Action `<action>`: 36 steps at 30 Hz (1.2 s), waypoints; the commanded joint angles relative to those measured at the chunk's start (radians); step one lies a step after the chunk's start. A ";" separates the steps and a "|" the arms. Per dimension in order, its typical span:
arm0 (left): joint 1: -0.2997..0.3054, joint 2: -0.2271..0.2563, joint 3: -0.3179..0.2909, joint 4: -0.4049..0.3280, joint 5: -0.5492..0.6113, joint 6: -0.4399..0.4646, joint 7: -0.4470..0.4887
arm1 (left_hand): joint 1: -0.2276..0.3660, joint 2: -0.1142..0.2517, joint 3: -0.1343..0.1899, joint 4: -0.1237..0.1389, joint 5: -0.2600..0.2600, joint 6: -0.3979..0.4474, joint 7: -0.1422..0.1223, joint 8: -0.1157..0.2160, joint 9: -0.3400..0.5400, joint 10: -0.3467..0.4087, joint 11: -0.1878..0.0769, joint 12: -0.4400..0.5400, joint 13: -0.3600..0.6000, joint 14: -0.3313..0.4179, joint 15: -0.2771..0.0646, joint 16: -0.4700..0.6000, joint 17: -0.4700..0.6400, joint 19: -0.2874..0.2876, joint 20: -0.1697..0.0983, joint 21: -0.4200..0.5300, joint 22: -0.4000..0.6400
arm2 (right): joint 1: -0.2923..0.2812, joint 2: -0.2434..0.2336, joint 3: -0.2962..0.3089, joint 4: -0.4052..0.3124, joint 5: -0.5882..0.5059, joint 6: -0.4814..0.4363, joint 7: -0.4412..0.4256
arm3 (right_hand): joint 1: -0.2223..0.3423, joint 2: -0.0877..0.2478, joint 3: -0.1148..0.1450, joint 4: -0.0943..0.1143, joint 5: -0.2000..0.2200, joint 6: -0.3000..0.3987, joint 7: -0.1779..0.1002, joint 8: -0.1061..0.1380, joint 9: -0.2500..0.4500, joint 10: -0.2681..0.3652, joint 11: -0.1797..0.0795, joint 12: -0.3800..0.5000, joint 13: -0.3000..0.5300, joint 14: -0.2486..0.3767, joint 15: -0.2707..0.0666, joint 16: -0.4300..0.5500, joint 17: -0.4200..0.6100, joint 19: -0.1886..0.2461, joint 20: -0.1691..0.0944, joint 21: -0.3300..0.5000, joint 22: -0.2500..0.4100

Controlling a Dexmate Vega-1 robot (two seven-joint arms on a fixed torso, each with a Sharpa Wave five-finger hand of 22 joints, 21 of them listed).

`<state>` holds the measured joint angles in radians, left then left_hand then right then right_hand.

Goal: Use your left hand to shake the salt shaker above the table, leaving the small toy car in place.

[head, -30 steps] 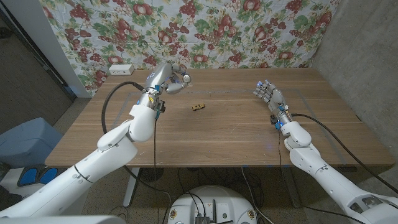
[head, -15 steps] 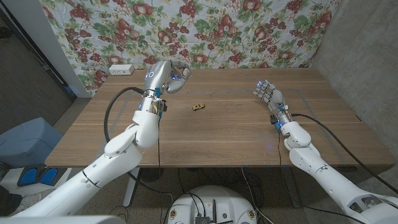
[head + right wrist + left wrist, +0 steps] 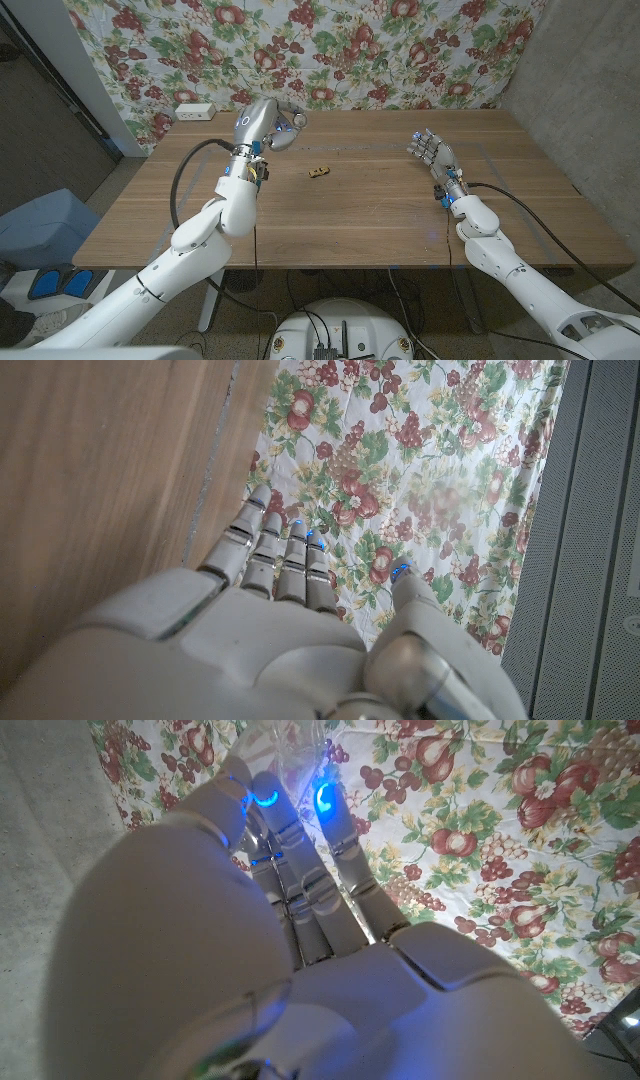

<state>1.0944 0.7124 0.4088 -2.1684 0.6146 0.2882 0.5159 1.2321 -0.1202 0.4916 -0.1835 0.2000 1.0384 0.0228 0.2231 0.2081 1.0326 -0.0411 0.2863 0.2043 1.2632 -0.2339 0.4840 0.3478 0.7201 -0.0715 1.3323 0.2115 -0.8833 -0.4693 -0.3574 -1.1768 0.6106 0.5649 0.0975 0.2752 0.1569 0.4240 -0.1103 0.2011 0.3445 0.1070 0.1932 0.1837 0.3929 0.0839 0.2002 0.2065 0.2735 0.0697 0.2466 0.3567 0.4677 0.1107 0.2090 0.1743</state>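
Left hand (image 3: 272, 124) raised above the far left part of the bench (image 3: 340, 220), fingers curled around the salt shaker (image 3: 289, 125). In the left wrist view the fingers (image 3: 330, 870) wrap a clear, glassy body (image 3: 285, 750), with blue lights glowing at the fingertips; how the shaker is tilted cannot be told. Shaker is off the bench surface, held against the flowered cloth backdrop (image 3: 400, 50).

Small toy car (image 3: 317, 172) sits on the bench, near the left hand and toward the middle, apart from it and untouched.

Right hand (image 3: 432, 152) stands over the right side of the bench, fingers (image 3: 270, 545) extended and slightly apart, holding nothing, well apart from the car.
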 commanded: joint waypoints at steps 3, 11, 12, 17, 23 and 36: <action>-0.087 0.055 0.026 -0.069 -0.092 0.223 -0.353 | 0.158 0.167 0.006 0.005 0.004 0.072 0.055 0.004 0.016 0.116 -0.006 -0.002 0.042 0.003 -0.002 -0.003 0.002 -0.010 -0.118 0.008 0.000 | 0.001 -0.004 -0.002 -0.003 -0.005 -0.009 -0.007 | -0.011 -0.003 0.000 -0.005 0.000 0.001 -0.002 0.002 0.003 0.007 0.005 0.006 0.004 0.005 0.001 0.001 0.004 0.006 -0.004 -0.002 0.006; -0.110 0.079 0.050 -0.077 -0.121 0.251 -0.363 | 0.158 0.166 0.006 0.005 0.005 0.073 0.059 0.003 0.016 0.114 -0.005 -0.005 0.042 0.003 -0.003 -0.005 0.001 -0.014 -0.117 0.012 -0.002 | -0.005 -0.007 0.000 -0.006 -0.001 -0.010 -0.005 | -0.011 -0.002 0.001 -0.005 -0.001 0.000 -0.002 0.001 0.003 0.007 0.004 0.006 0.004 0.004 0.002 0.001 0.004 0.006 -0.004 -0.002 0.006; -0.112 0.083 0.052 -0.078 -0.123 0.252 -0.363 | 0.158 0.166 0.006 0.005 0.005 0.072 0.057 0.002 0.016 0.114 -0.006 -0.005 0.042 0.004 -0.002 -0.005 0.002 -0.014 -0.117 0.013 -0.003 | -0.005 -0.007 0.000 -0.005 -0.002 -0.008 -0.005 | -0.011 -0.002 0.001 -0.005 -0.001 0.000 -0.002 0.001 0.003 0.006 0.004 0.006 0.004 0.004 0.002 0.001 0.004 0.006 -0.004 -0.002 0.006; -0.117 0.094 0.062 -0.081 -0.133 0.252 -0.353 | 0.158 0.166 0.007 0.005 0.005 0.073 0.057 0.001 0.016 0.116 -0.007 -0.005 0.043 0.004 -0.002 -0.005 0.003 -0.016 -0.117 0.016 -0.004 | -0.010 -0.007 0.003 -0.006 -0.001 -0.001 -0.006 | -0.012 -0.002 0.001 -0.005 -0.001 0.000 -0.001 0.001 0.003 0.006 0.005 0.006 0.004 0.004 0.001 0.001 0.004 0.006 -0.004 -0.002 0.006; -0.121 0.102 0.067 -0.077 -0.144 0.239 -0.332 | 0.157 0.167 0.007 0.005 0.005 0.073 0.058 -0.001 0.017 0.117 -0.006 -0.006 0.044 0.004 -0.002 -0.007 0.002 -0.018 -0.117 0.020 -0.005 | -0.014 -0.006 0.005 -0.010 -0.001 0.003 -0.011 | -0.012 -0.002 0.001 -0.005 -0.001 -0.001 -0.002 0.001 0.003 0.006 0.005 0.006 0.004 0.004 0.000 0.001 0.004 0.006 -0.003 -0.002 0.006; -0.075 0.090 0.028 0.026 -0.173 -0.056 -0.107 | 0.157 0.167 0.009 0.006 0.006 0.072 0.060 -0.005 0.018 0.114 -0.003 -0.010 0.046 0.003 -0.002 -0.009 0.003 -0.026 -0.116 0.027 -0.009 | -0.025 -0.009 0.007 -0.027 -0.006 -0.006 -0.031 | -0.013 -0.002 0.002 -0.005 -0.001 0.000 -0.001 0.002 0.003 0.007 0.003 0.006 0.005 0.004 -0.001 0.001 0.003 0.006 -0.003 -0.002 0.006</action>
<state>0.9887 0.8134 0.4587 -2.2110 0.4530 0.4381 0.2368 1.2298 -0.1179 0.4916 -0.1835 0.2003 1.0401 0.0211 0.2154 0.2081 1.0379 -0.0462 0.2733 0.2046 1.2650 -0.2315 0.4763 0.3477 0.7004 -0.0662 1.3537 0.2010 -0.8984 -0.4755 -0.3532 -1.1903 0.6085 0.5634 0.0802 0.2646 0.1463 0.4239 -0.1103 0.2011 0.3445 0.1070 0.1932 0.1837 0.3930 0.0839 0.2002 0.2066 0.2735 0.0698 0.2466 0.3568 0.4677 0.1107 0.2090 0.1743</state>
